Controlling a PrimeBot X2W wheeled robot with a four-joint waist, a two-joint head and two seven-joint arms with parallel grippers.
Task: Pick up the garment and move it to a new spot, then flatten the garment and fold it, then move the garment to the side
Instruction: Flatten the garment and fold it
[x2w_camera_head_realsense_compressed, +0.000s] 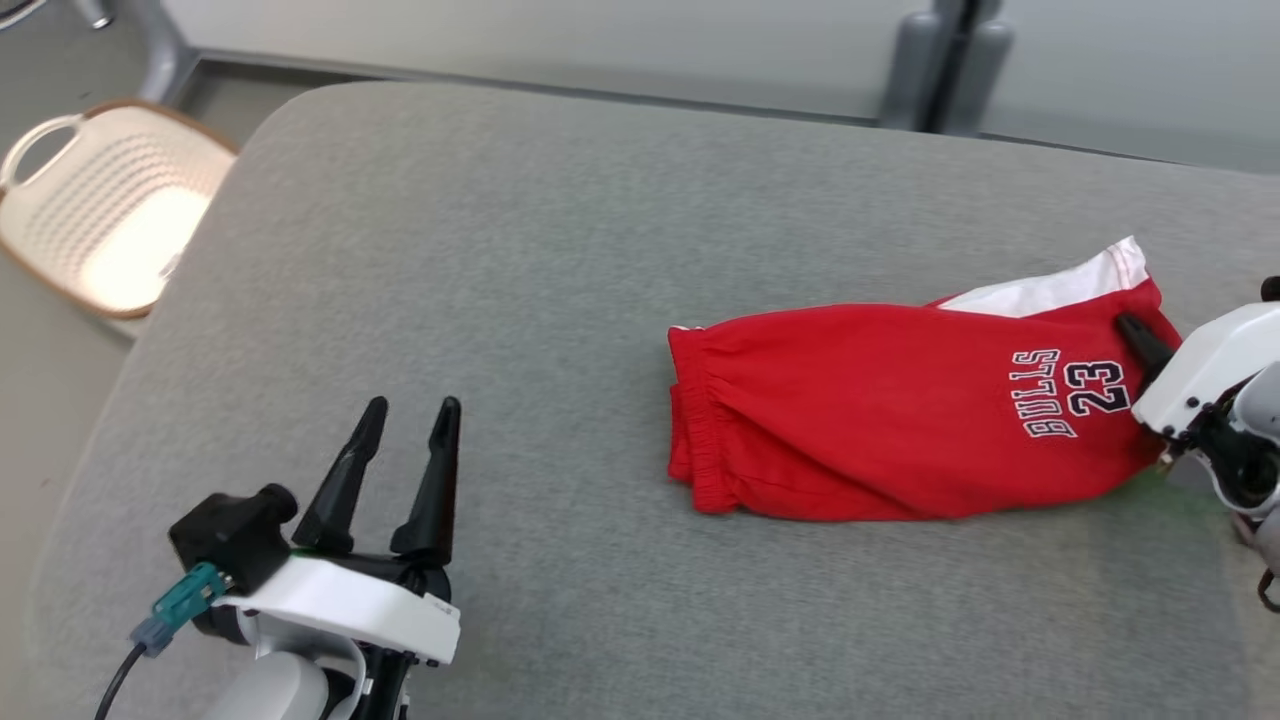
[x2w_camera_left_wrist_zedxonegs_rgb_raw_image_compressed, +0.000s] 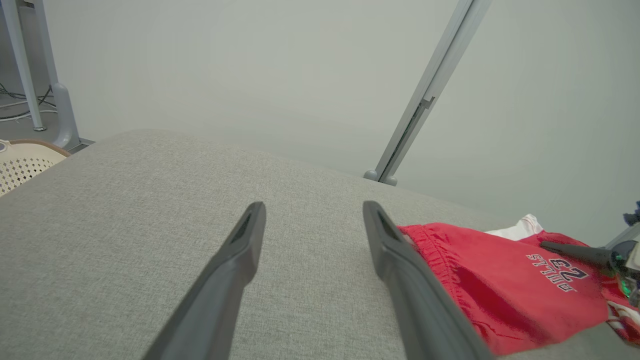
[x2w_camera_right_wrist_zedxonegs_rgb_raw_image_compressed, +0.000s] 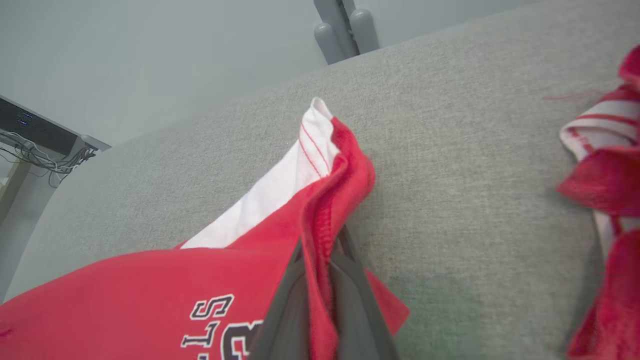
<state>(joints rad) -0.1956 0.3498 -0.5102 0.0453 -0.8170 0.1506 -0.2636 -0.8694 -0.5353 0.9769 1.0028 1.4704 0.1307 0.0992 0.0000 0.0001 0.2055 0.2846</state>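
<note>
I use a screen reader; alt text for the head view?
A red garment printed BULLS 23 lies on a grey table, the right gripper shut on its right end. The left gripper is open at lower left; a cream basket sits upper left.

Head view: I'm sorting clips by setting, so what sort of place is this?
Probably an indoor test room staged for laundry folding, not a home: a grey fabric-covered table holding red shorts, a cream laundry basket on the floor beside it, and plain grey partition panels on metal posts behind.
</note>
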